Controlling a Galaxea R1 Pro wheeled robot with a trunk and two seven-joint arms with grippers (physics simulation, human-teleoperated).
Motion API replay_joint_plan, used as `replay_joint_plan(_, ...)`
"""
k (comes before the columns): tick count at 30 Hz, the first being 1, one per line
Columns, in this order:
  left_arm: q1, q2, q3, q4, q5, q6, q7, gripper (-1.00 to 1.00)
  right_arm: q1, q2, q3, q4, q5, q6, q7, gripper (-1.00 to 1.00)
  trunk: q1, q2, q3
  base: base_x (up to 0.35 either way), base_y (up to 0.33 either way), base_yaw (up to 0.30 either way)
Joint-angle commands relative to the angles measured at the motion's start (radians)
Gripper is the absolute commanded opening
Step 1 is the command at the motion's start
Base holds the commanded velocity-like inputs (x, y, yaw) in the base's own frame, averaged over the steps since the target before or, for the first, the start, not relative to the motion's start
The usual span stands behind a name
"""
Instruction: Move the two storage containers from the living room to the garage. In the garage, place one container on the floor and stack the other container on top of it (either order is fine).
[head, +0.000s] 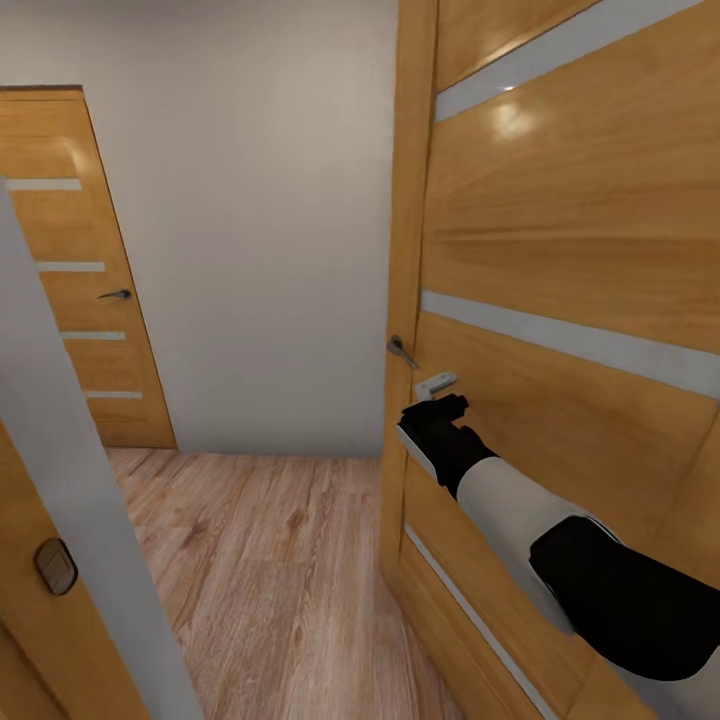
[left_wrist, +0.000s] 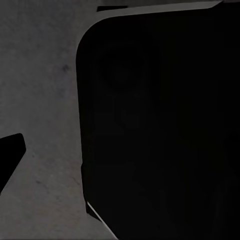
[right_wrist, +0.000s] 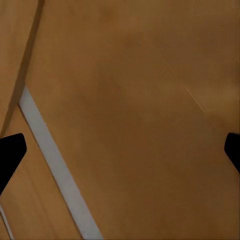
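At the far left stands a closed orange-wood door (head: 85, 270) with pale slits, set in a white wall (head: 260, 220). Light wood-plank flooring (head: 270, 560) runs through the middle. On the right, the right tool (head: 437, 392) is held against an open orange-wood door (head: 570, 300), just beside its handle (head: 401, 350); its fingertips (right_wrist: 11, 155) are spread wide. The left tool's state cannot be told. The storage containers are not seen.

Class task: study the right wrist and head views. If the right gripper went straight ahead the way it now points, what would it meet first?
Most likely the orange-wood door panel: the right gripper, fingertips wide apart, faces it squarely. The pale slit lies off to one side. Depth is unclear.
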Motion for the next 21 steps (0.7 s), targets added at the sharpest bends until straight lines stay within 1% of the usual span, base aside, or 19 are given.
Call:
replay_joint_plan(1,0.000,0.000,-0.001,-0.002,-0.001,0.001,0.003,1.00,-0.002,0.000,0.010,0.000,0.003,0.007,-0.011,1.00,0.000,0.000,-0.001,0.022,0.000,0.000)
replay_joint_plan(10,0.000,0.000,-0.001,-0.003,0.000,0.000,0.003,1.00,-0.003,0.000,0.010,0.014,0.004,0.007,-0.040,1.00,0.000,0.000,-0.001,0.005,0.000,0.000)
replay_joint_plan(11,0.000,0.000,-0.001,-0.003,-0.001,-0.001,0.003,1.00,-0.020,0.000,0.009,0.059,0.004,-0.002,-0.041,1.00,0.000,0.000,-0.001,0.000,0.000,0.000)
replay_joint_plan(14,0.000,0.000,-0.001,-0.003,0.000,0.000,0.003,1.00,-0.048,0.000,0.009,0.140,0.004,-0.051,-0.041,1.00,0.000,0.000,-0.001,0.000,0.000,0.000)
replay_joint_plan(21,0.000,0.000,-0.001,-0.016,0.000,0.001,0.003,1.00,-0.058,0.000,0.007,0.169,0.002,-0.077,-0.041,1.00,0.000,0.000,-0.001,0.000,0.000,0.000)
